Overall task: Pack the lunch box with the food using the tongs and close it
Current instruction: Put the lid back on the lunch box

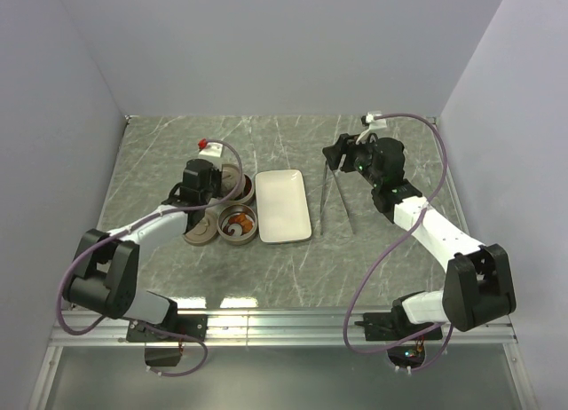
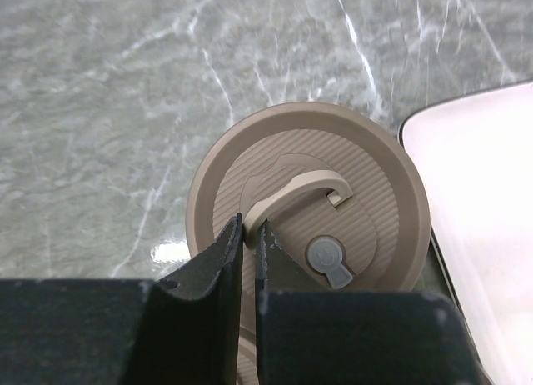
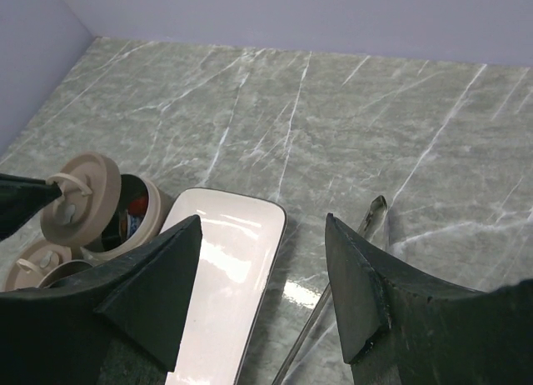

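Grey marble table (image 1: 266, 277), tray (image 1: 284, 206) bare. The food (image 1: 236, 222) sits in the near tin (image 1: 238, 243) and the far tin (image 3: 154, 227), tongs (image 1: 324, 201) lying at the tray's three o'clock. Left gripper (image 2: 248, 235) is pinched on a lid (image 2: 366, 193) handle above the far tin; right gripper (image 3: 262, 235) hangs half open, empty. Both lids are yet to seat.

Table (image 1: 177, 153) is rocking grey-green marble with white veins. The lid (image 2: 366, 177) is looking tan with fine ribbed stripes and a grey plug (image 2: 326, 256), tray (image 1: 282, 206) is gleaming white, food (image 1: 238, 222) is glowing orange-red.
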Robot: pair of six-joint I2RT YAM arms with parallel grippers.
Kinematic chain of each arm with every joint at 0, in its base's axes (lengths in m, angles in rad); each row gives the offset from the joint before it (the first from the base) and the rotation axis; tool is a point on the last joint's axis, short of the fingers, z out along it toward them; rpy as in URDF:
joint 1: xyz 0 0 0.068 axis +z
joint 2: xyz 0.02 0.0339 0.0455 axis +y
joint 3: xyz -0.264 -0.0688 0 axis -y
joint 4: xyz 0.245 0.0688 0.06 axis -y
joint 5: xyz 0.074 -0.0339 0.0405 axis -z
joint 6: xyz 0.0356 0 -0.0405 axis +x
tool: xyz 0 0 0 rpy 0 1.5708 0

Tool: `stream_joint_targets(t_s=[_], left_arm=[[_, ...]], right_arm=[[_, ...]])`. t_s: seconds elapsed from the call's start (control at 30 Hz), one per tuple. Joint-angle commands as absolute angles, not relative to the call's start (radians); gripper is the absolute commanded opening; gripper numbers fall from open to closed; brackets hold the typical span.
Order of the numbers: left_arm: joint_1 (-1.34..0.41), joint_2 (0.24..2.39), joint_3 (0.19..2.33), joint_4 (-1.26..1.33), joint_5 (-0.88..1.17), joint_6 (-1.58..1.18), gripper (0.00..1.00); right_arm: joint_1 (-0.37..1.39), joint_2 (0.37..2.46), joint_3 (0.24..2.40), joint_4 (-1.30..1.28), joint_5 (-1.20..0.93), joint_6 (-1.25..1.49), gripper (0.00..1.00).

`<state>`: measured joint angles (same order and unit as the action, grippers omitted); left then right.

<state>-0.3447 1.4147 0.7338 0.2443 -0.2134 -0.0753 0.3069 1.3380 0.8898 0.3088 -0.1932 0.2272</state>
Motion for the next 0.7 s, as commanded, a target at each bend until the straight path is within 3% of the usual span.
stream_joint_targets(t_s=[0.0, 0.67], left_arm=[[-0.35, 1.436, 0.779, 0.256, -0.17, -0.091, 0.0], [-0.373, 1.532, 0.844, 0.218, -0.156, -0.086, 0.0]], right_arm=[[0.304, 1.307, 0.891, 0.331, -0.181, 0.23, 0.68], [0.304, 1.305, 0.885, 0.328, -0.173, 0.226, 0.68]])
